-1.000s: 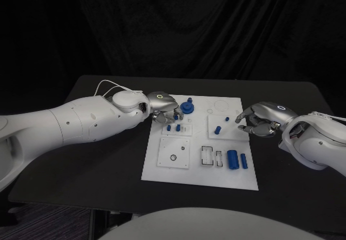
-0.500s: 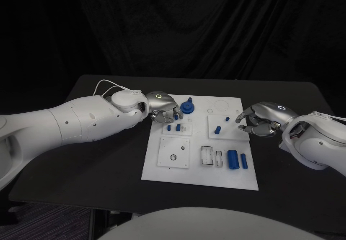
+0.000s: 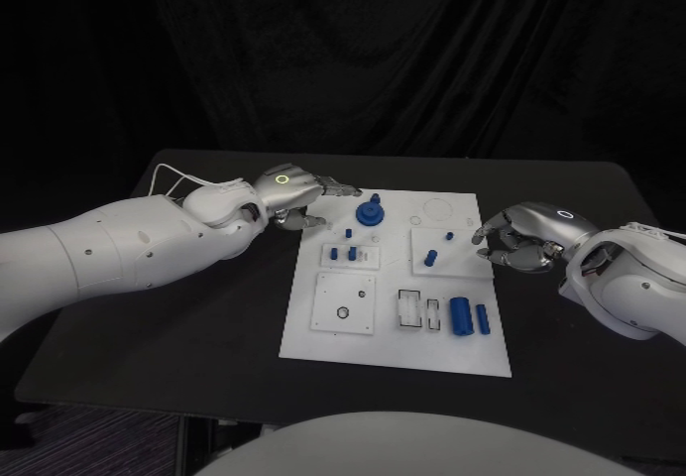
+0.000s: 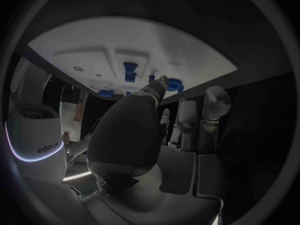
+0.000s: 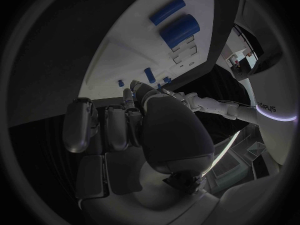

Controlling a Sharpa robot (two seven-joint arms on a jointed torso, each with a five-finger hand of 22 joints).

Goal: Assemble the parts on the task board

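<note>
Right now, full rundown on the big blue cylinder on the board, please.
The big blue cylinder is the largest blue part, smooth and matte, plastic by its look. It lies on its side near the task board's near right corner, its long axis running toward and away from the robot. A slimmer blue cylinder lies parallel beside it, apart, on the side of the right hand. Two slot cutouts sit on its other side. Neither hand touches it.

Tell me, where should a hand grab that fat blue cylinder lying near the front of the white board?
Probably around the middle of the fat blue cylinder, coming from above with fingers on its two long rounded sides. It lies flat on the white board, its ends pointing front and back.
</note>
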